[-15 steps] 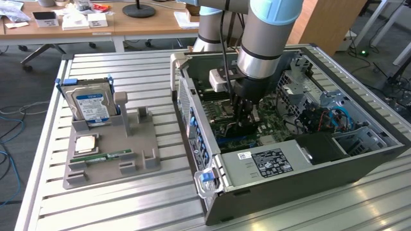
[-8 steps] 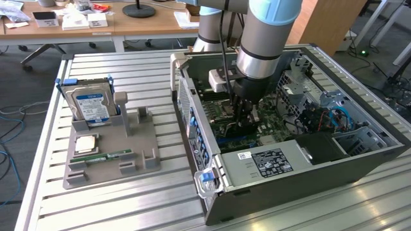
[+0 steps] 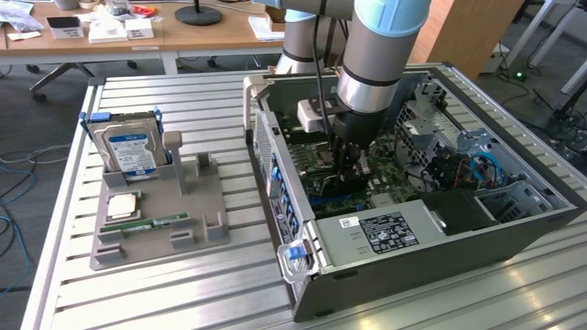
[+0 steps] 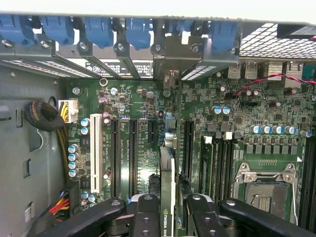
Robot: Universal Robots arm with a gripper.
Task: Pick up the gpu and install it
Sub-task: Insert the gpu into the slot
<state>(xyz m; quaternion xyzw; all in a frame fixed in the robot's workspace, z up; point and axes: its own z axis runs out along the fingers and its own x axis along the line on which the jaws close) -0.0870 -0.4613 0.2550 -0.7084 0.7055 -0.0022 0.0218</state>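
- Exterior view: at frame centre the arm reaches down into the open computer case (image 3: 513,234) on the bench (image 3: 183,289), its gripper (image 3: 348,180) low over the motherboard (image 3: 317,161).
- Wrist view: jaws are clamped on the gpu (image 4: 167,173), held edge-on, at lower centre, its bracket end toward the case's rear slots (image 4: 148,59).

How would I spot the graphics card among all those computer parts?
Find the open computer case on the metal table. The robot's arm reaches down into it, and its gripper jaws pinch the gpu, a thin dark card standing on edge over the green motherboard. Unlike the fixed slots beside it, it is held.
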